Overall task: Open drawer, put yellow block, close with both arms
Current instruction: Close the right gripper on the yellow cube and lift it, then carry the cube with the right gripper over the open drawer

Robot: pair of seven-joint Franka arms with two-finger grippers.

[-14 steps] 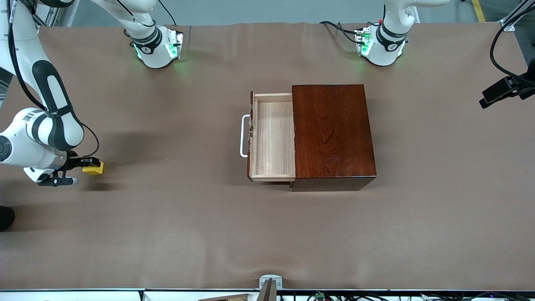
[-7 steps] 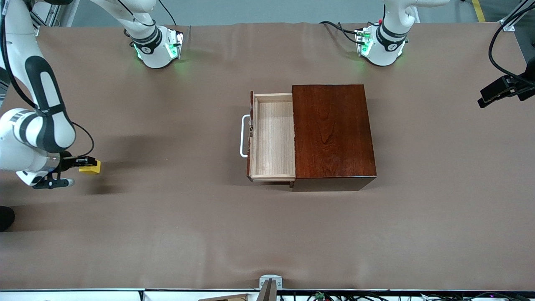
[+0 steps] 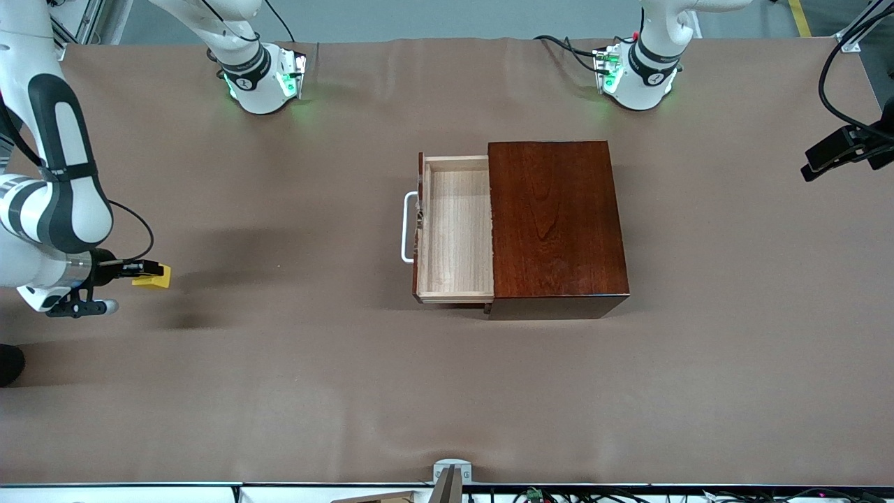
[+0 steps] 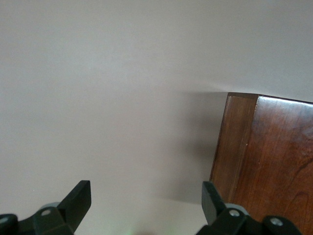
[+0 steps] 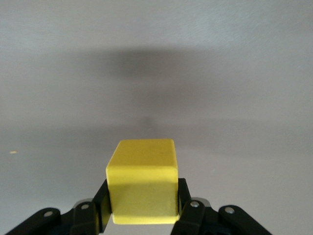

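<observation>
Block of bright yellow, a small cube (image 3: 155, 277), sits clamped in the right gripper (image 3: 143, 269) above the brown worktop (image 3: 279, 384) near the right arm's edge; pale-wood drawer (image 3: 455, 230) stands open; left gripper (image 4: 146, 205) open beside the mahogany box (image 3: 555, 220).

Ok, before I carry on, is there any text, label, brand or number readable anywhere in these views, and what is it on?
None can be read.
Right arm's base: small dark marks, too small to read.
Left arm's base: the same, unreadable.
Wooden box, drawer, yellow block held in the right gripper: no markings.
Left gripper, open: no markings.
</observation>
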